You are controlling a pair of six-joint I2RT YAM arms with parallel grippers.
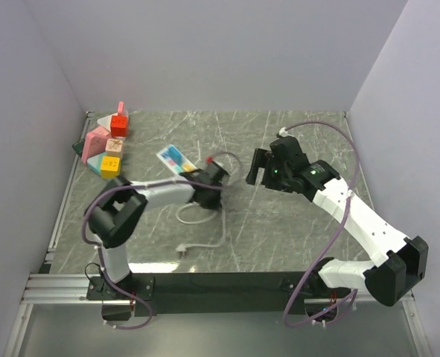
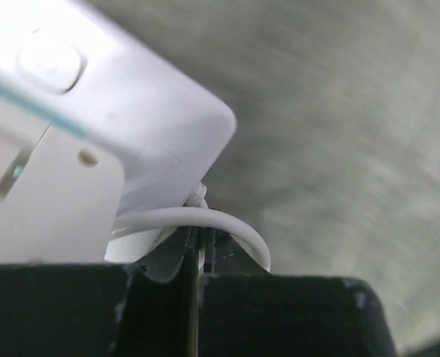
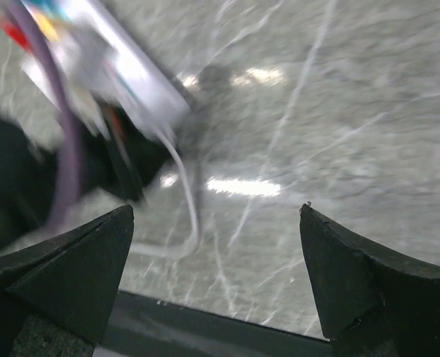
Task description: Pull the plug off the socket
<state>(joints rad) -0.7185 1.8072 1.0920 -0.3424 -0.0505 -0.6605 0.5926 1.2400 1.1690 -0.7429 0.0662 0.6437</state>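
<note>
So the left gripper (image 2: 198, 238) is down at the end of the white power strip with the coloured label (image 1: 175, 158), which is lying flat on the grey marble-look tabletop (image 1: 279, 230), left of centre. Its black fingers (image 2: 160, 260) are pressed tight together right where the thin white cord (image 2: 231, 223) comes out of the strip. The cord curls across the tips, and honestly I can't tell if it's actually nipped between them or just lying against them. From above, the cord loops toward the arm bases and ends in a small white plug (image 1: 181, 251) lying loose on the tabletop. The right gripper (image 1: 255, 167) hangs just to the right of the strip with its fingers spread wide, nothing between them. There's a bunch of colourful toy blocks (image 1: 108, 145) in the far left corner.
</note>
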